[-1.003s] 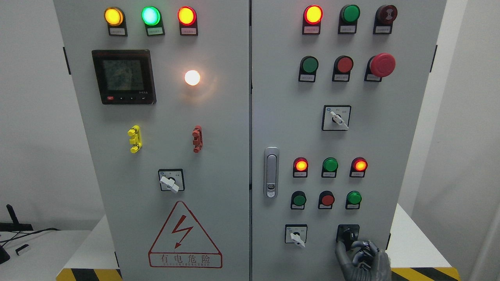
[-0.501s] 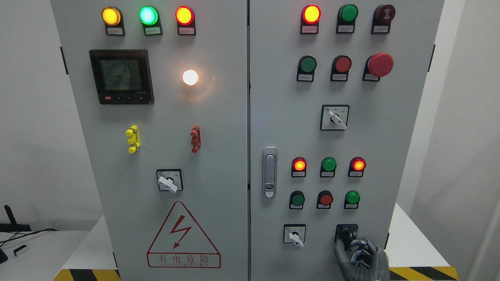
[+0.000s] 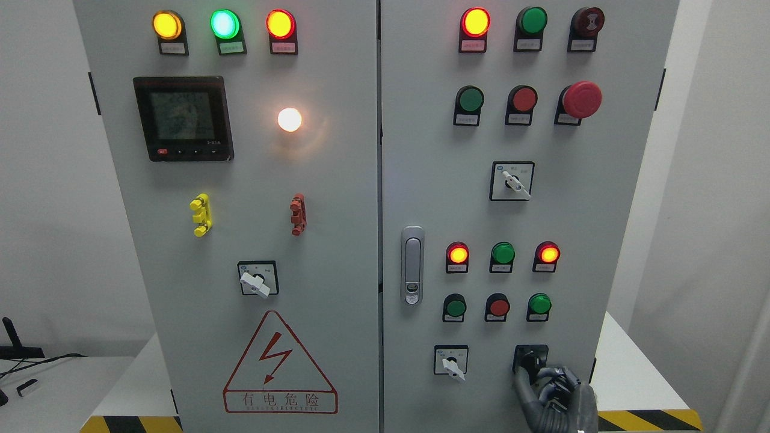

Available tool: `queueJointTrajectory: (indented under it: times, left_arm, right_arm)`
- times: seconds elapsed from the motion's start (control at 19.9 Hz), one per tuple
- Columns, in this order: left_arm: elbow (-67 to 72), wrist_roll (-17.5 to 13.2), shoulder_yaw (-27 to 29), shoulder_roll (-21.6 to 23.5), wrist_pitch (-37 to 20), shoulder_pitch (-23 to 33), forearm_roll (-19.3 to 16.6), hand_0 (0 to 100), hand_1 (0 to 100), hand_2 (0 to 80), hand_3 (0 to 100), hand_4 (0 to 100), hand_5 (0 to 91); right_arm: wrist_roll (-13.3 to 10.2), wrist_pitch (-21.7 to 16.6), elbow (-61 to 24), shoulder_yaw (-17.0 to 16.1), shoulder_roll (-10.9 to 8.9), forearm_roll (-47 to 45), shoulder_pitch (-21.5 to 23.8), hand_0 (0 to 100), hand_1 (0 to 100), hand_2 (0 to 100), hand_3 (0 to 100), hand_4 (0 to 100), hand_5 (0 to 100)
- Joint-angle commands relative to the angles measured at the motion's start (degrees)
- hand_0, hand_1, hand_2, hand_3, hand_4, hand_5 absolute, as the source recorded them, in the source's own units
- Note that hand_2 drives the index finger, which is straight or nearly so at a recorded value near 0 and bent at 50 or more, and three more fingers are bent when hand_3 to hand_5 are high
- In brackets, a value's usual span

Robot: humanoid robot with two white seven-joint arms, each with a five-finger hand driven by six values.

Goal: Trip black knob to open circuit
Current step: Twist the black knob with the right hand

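While the right hand [image 3: 556, 397] came up from the bottom edge at the lower right of the cabinet [image 3: 337, 252], its dark fingers [image 3: 529, 391] were curled round the black knob [image 3: 532, 361], thumb on the knob's left side and the others bent at its lower right. Knob sat in its black square plate at the bottom right corner of the right door, directly above the knuckles. Left of the fingers, on the same row: a white-handled selector switch [image 3: 451, 363], apart from the hand. Above the fingers: a row of green, red, green pushbuttons [image 3: 498, 307], then red, green, red lamps [image 3: 502, 254], the two red ones lit. Grey door latch [image 3: 412, 264] stood further left and higher, well clear of the fingers
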Motion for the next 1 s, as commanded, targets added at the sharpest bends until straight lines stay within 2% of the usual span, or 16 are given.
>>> queueJointTrajectory:
  times: [0.0, 0.95]
  left_arm:
    - [-0.02, -0.05, 0.0, 0.03, 0.02, 0.0, -1.76, 12, 39, 0.0, 0, 0, 0.0]
    - [-0.02, -0.05, 0.0, 0.03, 0.02, 0.0, -1.76, 12, 39, 0.0, 0, 0, 0.0]
  right_arm:
    - [0.03, 0.9, -0.21, 0.45, 0.0, -0.3, -0.05, 34, 82, 61, 97, 94, 100]
    - [0.12, 0.99, -0.38, 1.32, 0.0, -3.11, -0.22, 35, 83, 61, 98, 95, 100]
